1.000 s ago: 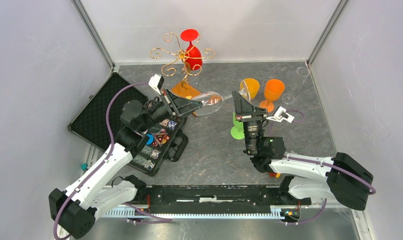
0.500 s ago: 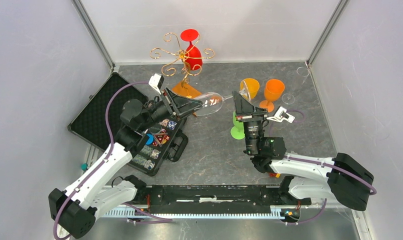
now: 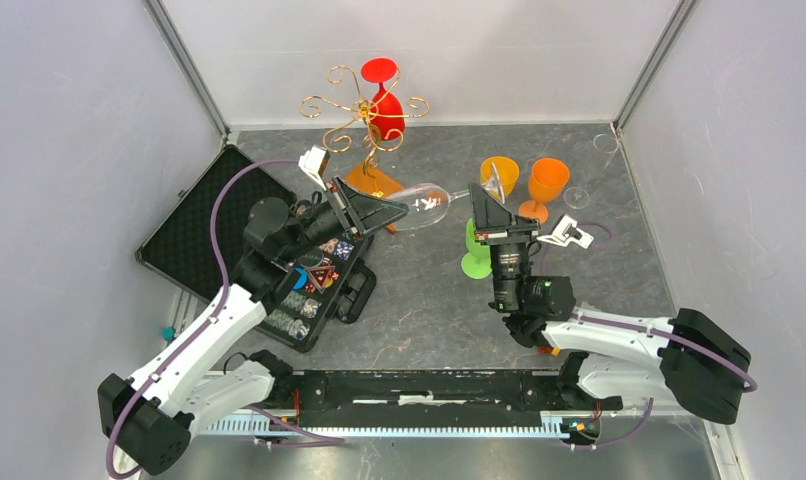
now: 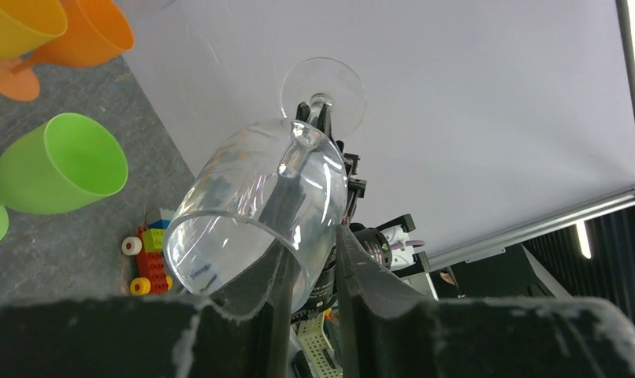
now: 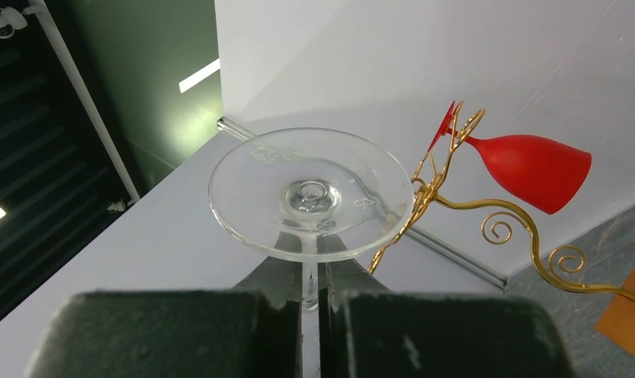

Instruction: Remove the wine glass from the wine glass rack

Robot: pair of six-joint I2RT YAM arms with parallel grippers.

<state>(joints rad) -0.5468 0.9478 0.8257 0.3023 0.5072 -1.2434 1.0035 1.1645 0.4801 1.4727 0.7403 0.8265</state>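
A clear wine glass lies on its side in the air between my two grippers, away from the wine glass rack. My left gripper is slightly open at the bowl's rim, one finger inside and one outside. My right gripper is shut on the stem just below the foot. The gold wire rack stands on its orange-brown base at the back. A red wine glass hangs upside down on it, and also shows in the right wrist view.
A black case of poker chips lies open under my left arm. A yellow cup, an orange cup and a green cup stand by my right gripper. Clear glasses sit at the far right. Toy bricks lie on the table.
Both grippers and the clear glass between them have shifted very slightly to the right and back. My left gripper has opened slightly; my right grip is unchanged.
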